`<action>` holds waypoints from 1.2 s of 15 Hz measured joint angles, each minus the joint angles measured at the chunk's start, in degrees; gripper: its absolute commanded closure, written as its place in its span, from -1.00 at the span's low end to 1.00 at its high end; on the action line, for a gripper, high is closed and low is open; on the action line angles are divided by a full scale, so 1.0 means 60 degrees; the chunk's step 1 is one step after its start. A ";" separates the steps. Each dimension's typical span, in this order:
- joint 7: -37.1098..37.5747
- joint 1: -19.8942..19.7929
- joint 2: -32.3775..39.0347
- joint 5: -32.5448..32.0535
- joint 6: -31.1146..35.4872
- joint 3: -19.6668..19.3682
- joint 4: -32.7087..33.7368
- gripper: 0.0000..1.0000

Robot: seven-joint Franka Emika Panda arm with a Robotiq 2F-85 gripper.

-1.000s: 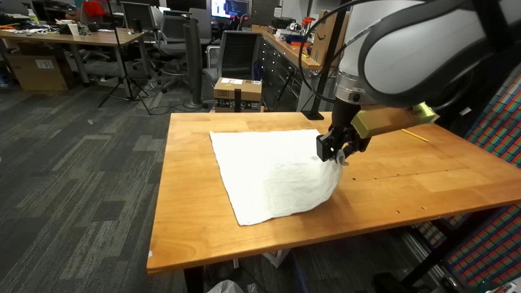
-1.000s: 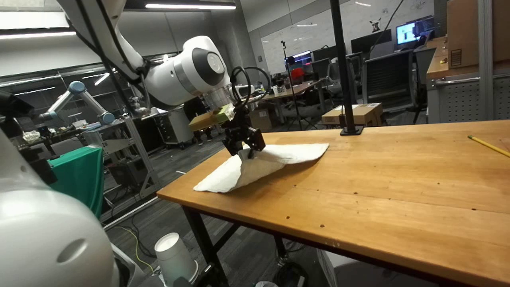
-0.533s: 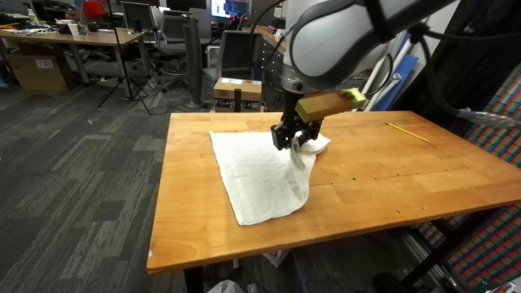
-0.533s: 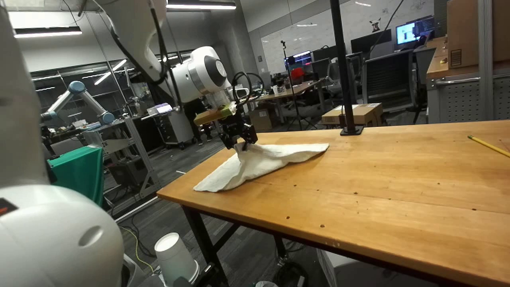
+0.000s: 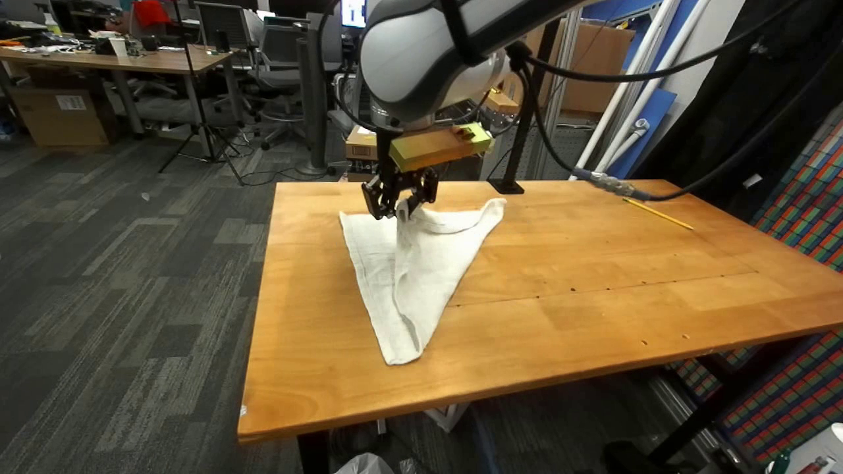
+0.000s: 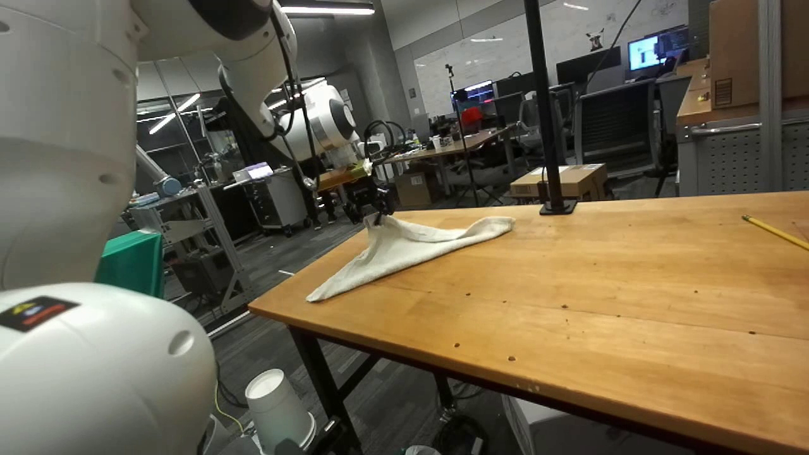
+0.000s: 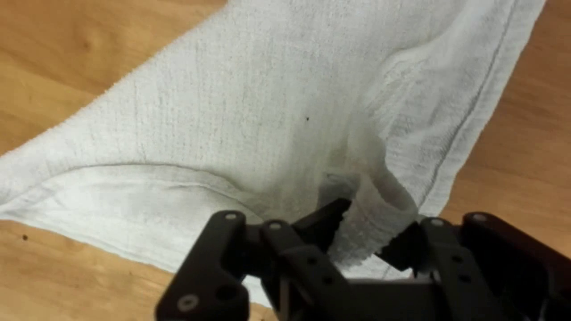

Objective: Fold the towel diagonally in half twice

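Observation:
The white towel (image 5: 431, 263) lies on the wooden table, partly folded over itself, in both exterior views (image 6: 411, 246). My gripper (image 5: 403, 205) is above the towel's far part, shut on a bunched corner and holding it raised. In the wrist view the corner stands between the two black fingers (image 7: 375, 229), and the towel (image 7: 258, 98) spreads beneath. A single-layer strip shows beyond the folded edge, on the left of the towel in an exterior view. The far end of the fold curls up slightly off the table. The gripper also shows in an exterior view (image 6: 374, 217).
The wooden table (image 5: 625, 303) has its edge near the towel's front corner. A black post (image 6: 547, 126) stands on the table's back edge. A yellow pencil (image 5: 657, 214) lies at the far right. A white bucket (image 6: 278, 404) stands on the floor beside the table.
My gripper has carried the towel corner across the towel, to the left in an exterior view, and folded it over. The towel has gone from mostly flat to a narrower folded shape.

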 measured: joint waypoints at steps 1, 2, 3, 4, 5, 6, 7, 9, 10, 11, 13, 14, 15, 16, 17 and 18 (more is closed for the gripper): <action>-0.0058 0.0117 0.0245 0.0017 -0.0126 -0.0030 0.0503 0.94; -0.0112 0.0209 0.0480 0.0046 -0.0257 -0.0052 0.0991 0.94; -0.0173 0.0297 0.0735 0.0102 -0.0406 -0.0071 0.1504 0.94; -0.0226 0.0376 0.0970 0.0153 -0.0561 -0.0094 0.1951 0.94; -0.0279 0.0457 0.1227 0.0209 -0.0730 -0.0119 0.2401 0.93; -0.0328 0.0529 0.1486 0.0255 -0.0901 -0.0134 0.2820 0.46; -0.0370 0.0610 0.1753 0.0278 -0.1114 -0.0160 0.3216 0.43; -0.0484 0.0761 0.2258 0.0353 -0.1504 -0.0214 0.3897 0.16; -0.0553 0.0816 0.2477 0.0409 -0.1659 -0.0242 0.4178 0.02; -0.0607 0.0853 0.2664 0.0465 -0.1766 -0.0266 0.4408 -0.13; -0.0677 0.0869 0.2931 0.0621 -0.1906 -0.0302 0.4755 -0.44; -0.0682 0.0869 0.3013 0.0714 -0.1915 -0.0330 0.4858 -0.62; -0.0683 0.0842 0.3042 0.0781 -0.1915 -0.0335 0.4885 -0.75; -0.0680 0.0810 0.3043 0.0819 -0.1915 -0.0334 0.4879 -0.89; -0.0668 0.0768 0.3030 0.0869 -0.1910 -0.0333 0.4852 -0.99; -0.0661 0.0706 0.2988 0.0932 -0.1884 -0.0331 0.4773 -1.00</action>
